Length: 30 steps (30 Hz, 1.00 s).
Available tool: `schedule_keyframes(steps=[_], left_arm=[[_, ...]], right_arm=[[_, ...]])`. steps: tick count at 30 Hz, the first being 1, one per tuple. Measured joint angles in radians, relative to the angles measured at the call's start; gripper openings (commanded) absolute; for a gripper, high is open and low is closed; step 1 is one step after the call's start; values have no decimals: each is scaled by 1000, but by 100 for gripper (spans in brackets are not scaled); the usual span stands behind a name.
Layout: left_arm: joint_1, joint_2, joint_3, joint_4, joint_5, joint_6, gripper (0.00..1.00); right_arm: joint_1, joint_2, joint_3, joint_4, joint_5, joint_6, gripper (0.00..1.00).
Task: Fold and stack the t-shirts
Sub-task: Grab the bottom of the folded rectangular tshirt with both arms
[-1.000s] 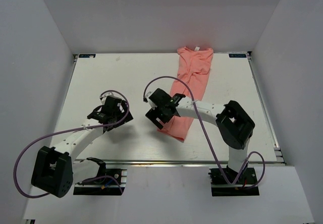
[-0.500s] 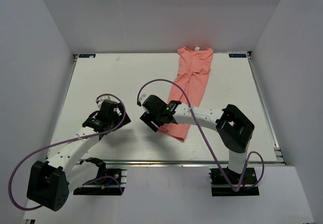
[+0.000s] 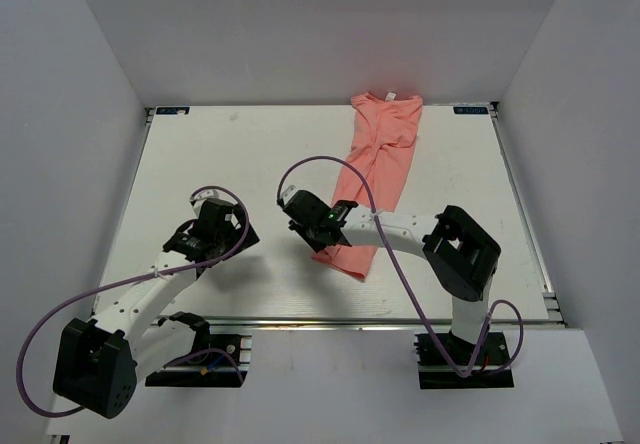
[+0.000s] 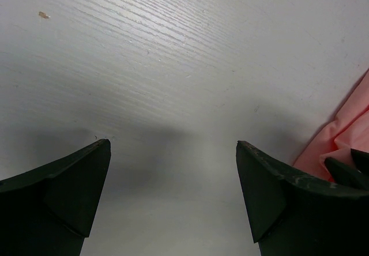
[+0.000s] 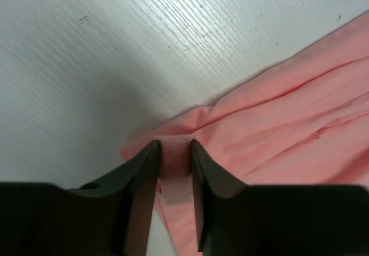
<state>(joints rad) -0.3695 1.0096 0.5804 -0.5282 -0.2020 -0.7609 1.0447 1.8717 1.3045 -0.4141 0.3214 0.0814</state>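
The salmon-pink t-shirt (image 3: 380, 159) lies as a long narrow strip from the table's far edge toward the near middle, its white neck label (image 3: 392, 95) at the far end. My right gripper (image 3: 318, 234) sits low at the shirt's near left corner. In the right wrist view the right gripper (image 5: 174, 143) has its two fingers pinching a raised fold of the t-shirt (image 5: 288, 112). My left gripper (image 3: 215, 226) hovers over bare table to the left, open and holding nothing (image 4: 173, 143). A bit of the t-shirt (image 4: 346, 132) shows at the right edge of the left wrist view.
The white table (image 3: 240, 164) is bounded by a metal rail (image 3: 400, 326) at its near edge and white walls on three sides. Purple cables loop over both arms. The right arm's elbow (image 3: 462, 252) stands just right of the shirt's near end.
My right gripper has stayed low at the shirt's near left corner and closed from wide open onto a fold of fabric. The left arm pulled back toward me, then stayed still.
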Motion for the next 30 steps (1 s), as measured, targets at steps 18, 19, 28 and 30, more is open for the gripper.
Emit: schedule_keyframes(steps=[18,19,28,30], left_arm=[[0,0,-6,5,8,1,100],[0,0,-8,6,8,1,100],[0,24,-12,31,39,3,100],[0,35,-12,37,47,4,100]], right_arm=[[-2,-106,-103,142,-61,159,0],[-2,-124,-111,173,-65,166,0],[-3,-158,-117,346,-39,179,0],[-3,-162,-129,383,-27,188,0]])
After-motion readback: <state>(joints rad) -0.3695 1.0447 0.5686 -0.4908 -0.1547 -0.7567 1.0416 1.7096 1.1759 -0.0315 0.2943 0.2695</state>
